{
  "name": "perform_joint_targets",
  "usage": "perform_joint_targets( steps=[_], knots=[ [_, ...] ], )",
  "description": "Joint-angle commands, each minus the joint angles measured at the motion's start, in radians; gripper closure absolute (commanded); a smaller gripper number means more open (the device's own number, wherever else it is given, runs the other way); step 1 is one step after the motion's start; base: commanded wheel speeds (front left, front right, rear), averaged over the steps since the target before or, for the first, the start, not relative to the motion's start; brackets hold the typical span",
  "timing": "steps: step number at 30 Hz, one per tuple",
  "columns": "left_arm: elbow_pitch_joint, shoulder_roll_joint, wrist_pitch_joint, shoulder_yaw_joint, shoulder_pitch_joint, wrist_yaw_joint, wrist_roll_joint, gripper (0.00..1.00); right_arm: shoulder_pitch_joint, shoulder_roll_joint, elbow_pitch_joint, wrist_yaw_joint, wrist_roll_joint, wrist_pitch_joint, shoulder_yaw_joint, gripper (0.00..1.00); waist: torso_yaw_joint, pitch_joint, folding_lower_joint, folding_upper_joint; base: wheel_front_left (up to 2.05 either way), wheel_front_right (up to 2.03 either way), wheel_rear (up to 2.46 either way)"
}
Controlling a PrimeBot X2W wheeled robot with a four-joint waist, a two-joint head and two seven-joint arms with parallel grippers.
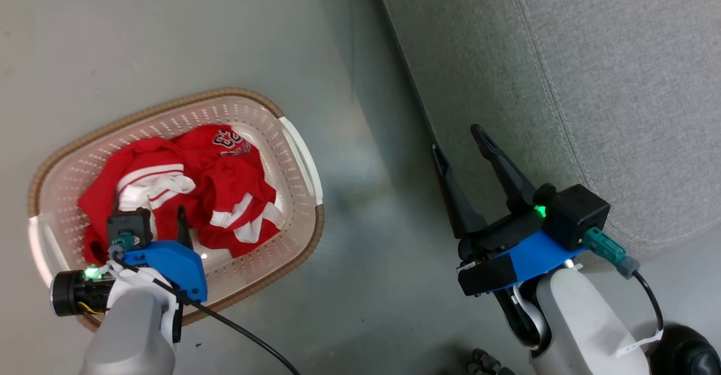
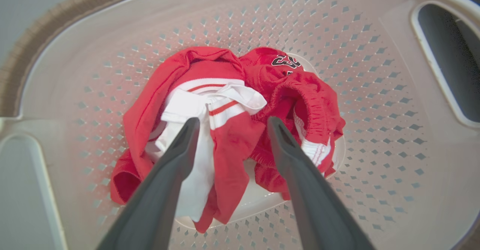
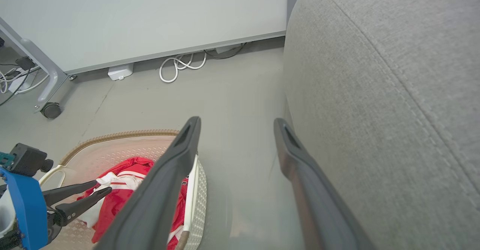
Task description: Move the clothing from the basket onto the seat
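The red-and-white clothing (image 1: 225, 183) lies bunched in the cream basket (image 1: 298, 155) on the floor, left of the seat. My left gripper (image 1: 163, 220) hangs over the basket's near side, pointing down. In the left wrist view this gripper (image 2: 233, 122) is open just above the clothing (image 2: 210, 62), one finger over a white panel, the other over red fabric, with the basket wall (image 2: 262, 17) all round. My right gripper (image 1: 457, 140) is open and holds nothing, above the floor at the edge of the grey seat (image 1: 619, 82). The right wrist view shows this gripper (image 3: 236, 121), seat (image 3: 375, 92) and basket (image 3: 123, 135).
Bare grey floor (image 1: 366, 223) separates the basket from the seat. By the far wall lie a coiled white cable (image 3: 180, 64) and a small white box (image 3: 120, 71). A grey frame leg on a caster (image 3: 50, 109) stands at the left.
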Motion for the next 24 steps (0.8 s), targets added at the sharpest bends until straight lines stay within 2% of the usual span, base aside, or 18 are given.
perform_joint_targets(
  steps=[1, 15, 24],
  knots=[
    [0.009, 0.011, -0.005, 0.002, -0.024, 0.011, 0.001, 0.0, -0.019, -0.001, -0.007, 0.0, 0.011, -0.004, 0.005, 0.0, -0.018, 0.029, -0.0003, 0.0001, 0.0, 0.0, 0.0],
    [0.09, 0.082, -0.003, 0.018, -0.138, 0.046, -0.026, 0.0, -0.047, -0.001, -0.048, 0.0, 0.056, -0.004, 0.048, 0.0, -0.07, 0.166, -0.0003, 0.0001, 0.0, 0.0, 0.0],
    [0.11, 0.097, -0.003, 0.014, -0.182, 0.055, -0.037, 0.0, -0.054, -0.001, -0.058, 0.0, 0.074, -0.004, 0.06, 0.0, -0.075, 0.211, -0.0003, 0.0001, 0.0, 0.0, 0.0]
  ],
)
